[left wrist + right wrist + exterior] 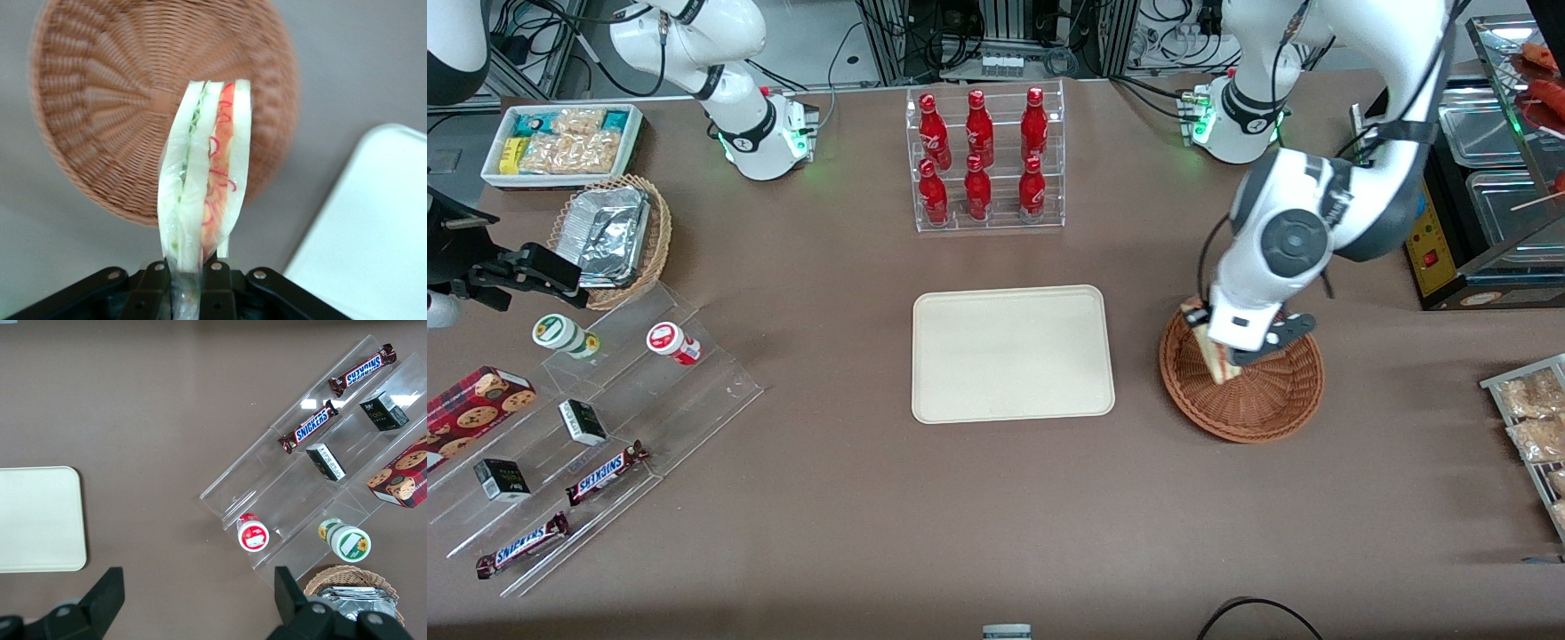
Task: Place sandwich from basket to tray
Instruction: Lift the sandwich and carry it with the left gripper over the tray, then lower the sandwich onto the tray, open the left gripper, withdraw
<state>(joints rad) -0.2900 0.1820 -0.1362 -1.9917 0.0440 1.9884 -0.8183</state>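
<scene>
My gripper [1224, 354] [189, 277] is shut on the sandwich [1215, 356] [203, 173], a wedge of pale bread in clear wrap with red and green filling on its cut edge. It holds the wedge lifted above the reddish-brown wicker basket [1258, 404] [107, 113], over the basket's side that faces the tray. The basket holds nothing else that I can see. The cream tray [1013, 353] [373, 233] lies flat and bare on the table beside the basket, toward the parked arm's end.
A clear rack of red bottles [985, 160] stands farther from the front camera than the tray. A black food-warmer cabinet [1485, 187] and a rack of snack packets [1534, 427] sit at the working arm's end. Clear tiered shelves with snacks [578, 427] lie toward the parked arm's end.
</scene>
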